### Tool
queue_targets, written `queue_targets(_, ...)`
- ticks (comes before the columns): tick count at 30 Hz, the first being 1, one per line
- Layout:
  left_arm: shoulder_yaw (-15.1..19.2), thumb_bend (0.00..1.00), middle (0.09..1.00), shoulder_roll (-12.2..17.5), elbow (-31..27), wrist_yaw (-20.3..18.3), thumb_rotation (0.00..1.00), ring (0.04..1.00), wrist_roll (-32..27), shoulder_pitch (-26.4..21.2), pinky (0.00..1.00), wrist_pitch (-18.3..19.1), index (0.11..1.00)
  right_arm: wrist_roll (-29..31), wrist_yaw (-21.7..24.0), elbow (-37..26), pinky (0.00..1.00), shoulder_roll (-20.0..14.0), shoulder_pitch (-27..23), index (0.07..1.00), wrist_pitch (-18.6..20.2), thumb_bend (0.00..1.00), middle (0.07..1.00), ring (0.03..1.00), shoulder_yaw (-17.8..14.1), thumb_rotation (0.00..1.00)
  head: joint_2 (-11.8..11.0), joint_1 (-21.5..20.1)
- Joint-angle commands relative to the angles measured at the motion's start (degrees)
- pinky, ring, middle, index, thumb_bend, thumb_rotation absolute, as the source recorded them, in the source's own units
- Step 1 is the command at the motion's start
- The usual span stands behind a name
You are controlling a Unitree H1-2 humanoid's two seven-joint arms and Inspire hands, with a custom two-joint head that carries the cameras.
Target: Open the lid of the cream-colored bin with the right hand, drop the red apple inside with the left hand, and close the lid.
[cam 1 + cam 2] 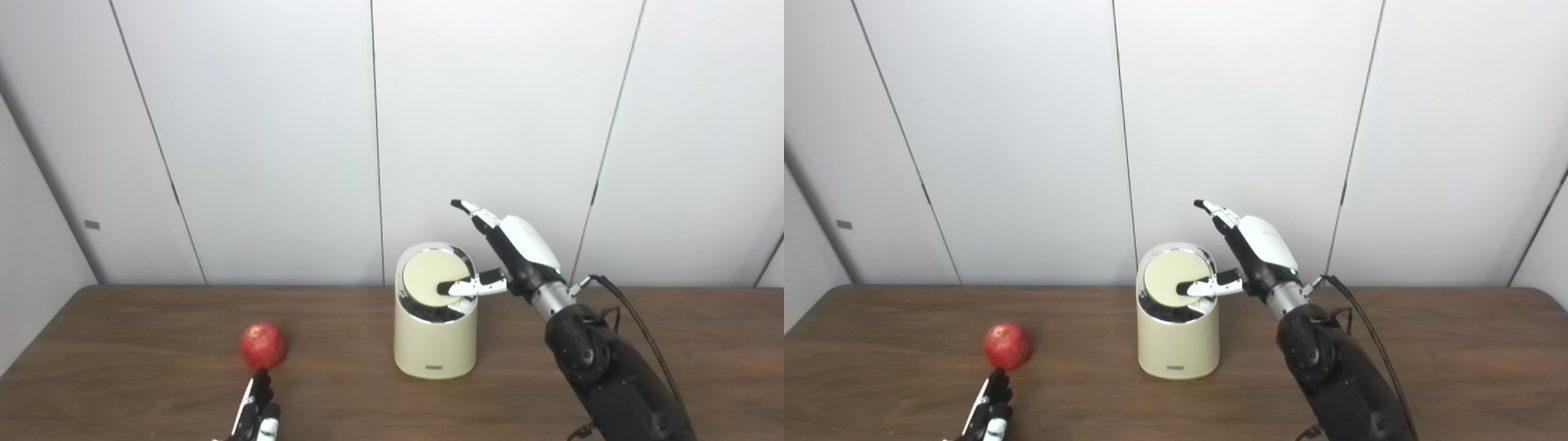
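White wall panels stand behind a brown wooden desk (122, 324); on it, near the middle, sits the cream bin (435, 334), upright, its long axis vertical, its small label facing the camera; the top slopes toward the viewer, so the round lid (429, 275) faces up and forward inside a shiny rim. Along the lid's near edge a dark reflection shows in the rim, but the lid is closed and flush; whether it is pressed or only resting that way I cannot tell.

At the bin's right side is the right hand (511, 251), open and holding nothing; its thumb reaches sideways across the lid with the tip on or just above the cream disc, while the other fingers (471, 209) point up and away to the left, clear of the bin. That pose looks chosen to push the lid from the side and leave the opening free from the front and left.

Well to the left of the bin, the apple (262, 344) lies on the desk, stem dimple upward, no real long axis. Just below it, at the frame's bottom edge, the left hand (256, 407) waits, fingertips pointing at the apple and close to it, not gripping; it is mostly cut off, so its spread cannot be judged.
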Motion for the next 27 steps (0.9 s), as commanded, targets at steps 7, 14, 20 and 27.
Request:
queue_targets(7, -0.9, 0.41, 0.990, -0.3, 2.2, -0.3, 0.76, 0.998, 0.2, 0.7, 1.00, -0.9, 1.000, 6.8, 2.0, -8.8, 0.84, 1.7, 1.4, 0.926, 4.9, 0.72, 0.940, 0.916, -6.7, 0.57, 0.2, -0.3)
queue_targets(14, -0.5, 0.42, 0.982, -0.6, 1.2, 0.1, 0.77, 0.981, -0.4, 1.0, 0.98, 0.1, 0.994, 13.3, 3.7, -14.6, 0.82, 3.3, 7.3, 0.920, 10.5, 0.52, 0.928, 0.896, -11.5, 0.84, 0.6, -0.7)
queue_targets(20, -0.2, 0.38, 0.991, 0.5, 1.6, -0.8, 0.77, 0.988, -1.4, 0.8, 0.99, -0.6, 1.000, 26.4, 8.8, -19.1, 0.99, 3.4, 13.8, 0.969, 10.2, 0.57, 0.977, 0.986, -16.5, 0.90, 1.0, -1.5)
queue_targets(27, 0.4, 0.43, 0.989, 1.9, 1.6, -1.4, 0.75, 0.988, -2.4, 0.7, 1.00, -1.1, 0.994, 31.0, 10.9, -25.3, 1.00, 1.7, 21.1, 0.959, 11.5, 0.69, 0.976, 0.994, -18.1, 0.95, 1.8, -2.9)
